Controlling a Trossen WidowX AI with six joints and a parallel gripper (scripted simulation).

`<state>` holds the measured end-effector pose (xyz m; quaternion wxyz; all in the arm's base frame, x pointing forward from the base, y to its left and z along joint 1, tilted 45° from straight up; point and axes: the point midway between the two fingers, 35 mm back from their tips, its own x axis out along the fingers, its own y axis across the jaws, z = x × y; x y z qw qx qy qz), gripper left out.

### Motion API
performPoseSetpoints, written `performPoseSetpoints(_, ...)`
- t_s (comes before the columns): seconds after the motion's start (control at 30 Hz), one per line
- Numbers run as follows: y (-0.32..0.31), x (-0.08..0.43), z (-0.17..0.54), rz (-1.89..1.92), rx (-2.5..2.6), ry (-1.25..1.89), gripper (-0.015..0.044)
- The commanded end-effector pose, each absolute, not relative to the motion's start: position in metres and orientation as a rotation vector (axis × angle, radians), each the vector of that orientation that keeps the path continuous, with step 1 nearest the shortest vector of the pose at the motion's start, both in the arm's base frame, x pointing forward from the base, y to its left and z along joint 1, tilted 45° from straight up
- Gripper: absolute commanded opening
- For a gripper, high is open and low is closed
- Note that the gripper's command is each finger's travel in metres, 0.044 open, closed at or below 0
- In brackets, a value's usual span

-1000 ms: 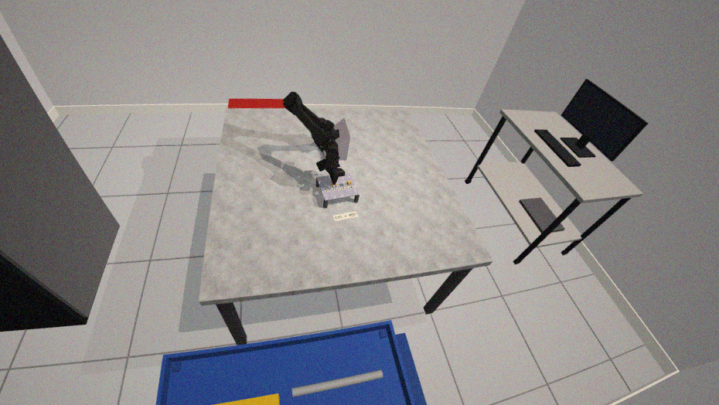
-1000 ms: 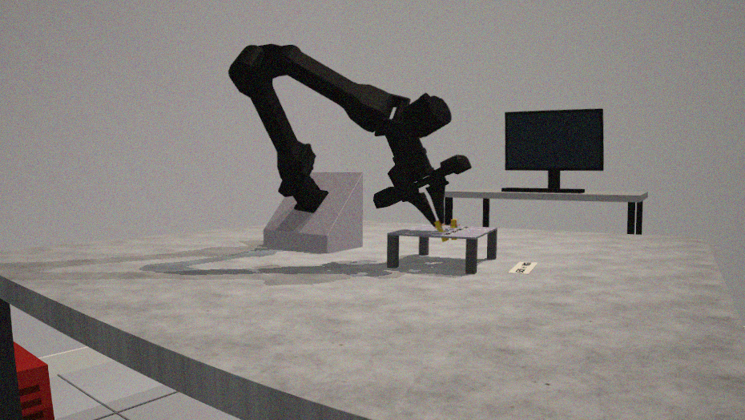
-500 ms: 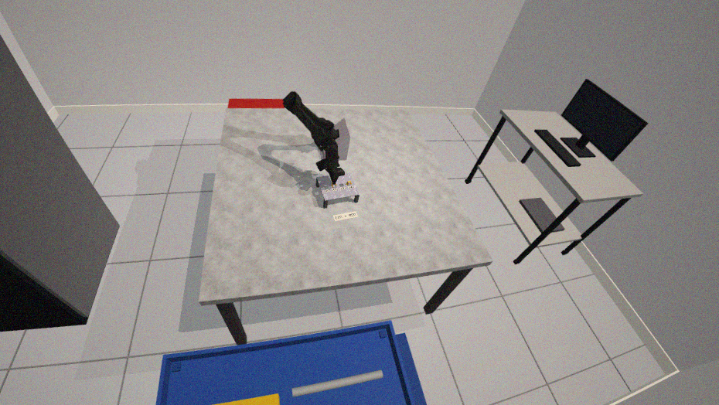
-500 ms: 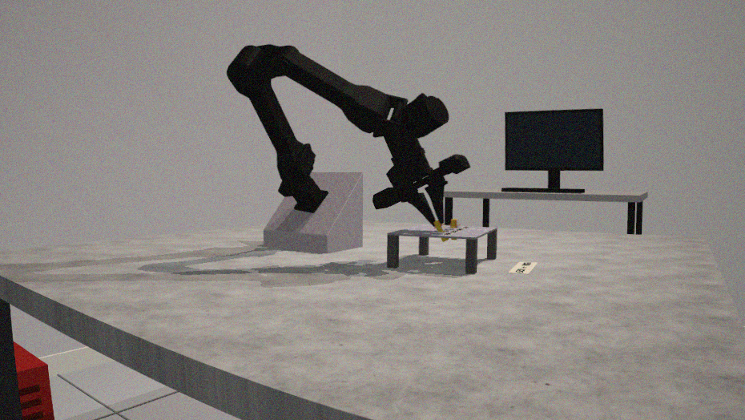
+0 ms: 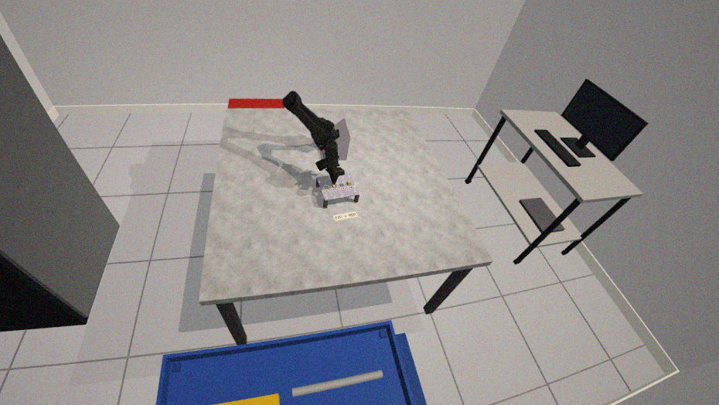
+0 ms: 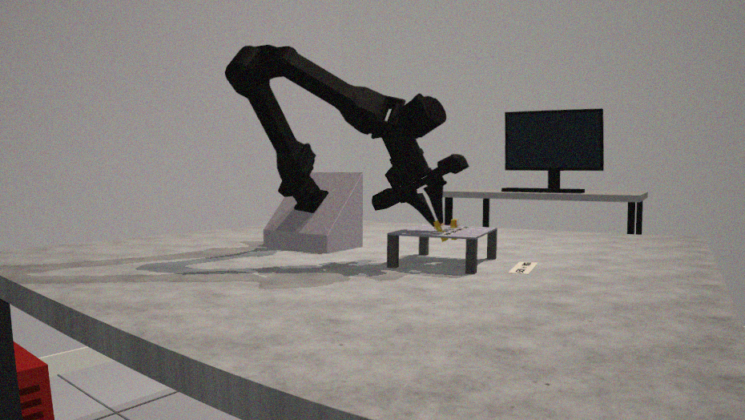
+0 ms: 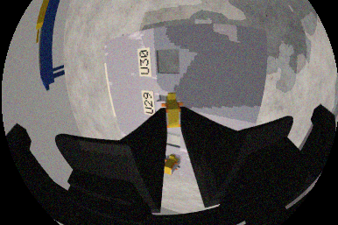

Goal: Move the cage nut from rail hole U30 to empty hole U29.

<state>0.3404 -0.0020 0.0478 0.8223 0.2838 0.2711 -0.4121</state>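
Observation:
My gripper (image 5: pixel 334 182) (image 6: pixel 436 222) (image 7: pixel 172 112) is shut on a yellow cage nut (image 6: pixel 437 227) (image 7: pixel 173 117) at hole U29 (image 7: pixel 161 98) of the rail plate (image 5: pixel 347 194) (image 6: pixel 412 233) (image 7: pixel 124 65). The nut leans in the exterior view, with a yellow part showing under the plate. Orange wings show at its sides in the wrist view; whether they are open under the plate cannot be told. Hole U30 (image 7: pixel 168 61) is empty. The other cage nut (image 5: pixel 348 183) (image 6: pixel 453 223) (image 7: pixel 171 165) stands apart, farther along the row.
The plate stands on dark legs (image 5: pixel 356 199) (image 6: pixel 470 256) on the table (image 5: pixel 297 252) (image 6: pixel 384 327). A printed card (image 5: pixel 345 216) (image 6: pixel 521 267) lies in front of it. The arm's sloped base block (image 5: pixel 344 141) (image 6: pixel 343 217) is behind. A monitor (image 5: pixel 604 119) (image 6: pixel 553 140) stands on a side desk.

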Motion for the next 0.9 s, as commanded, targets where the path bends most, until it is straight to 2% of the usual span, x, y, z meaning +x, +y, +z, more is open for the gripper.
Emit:
performPoseSetpoints(0.0, -0.0018, 0.3394, 0.0466, -0.871, 0.602, 0.583, 0.0027)
performPoseSetpoints(0.87, -0.0027, 0.3381, 0.0463, -0.865, 0.603, 0.581, 0.0027)
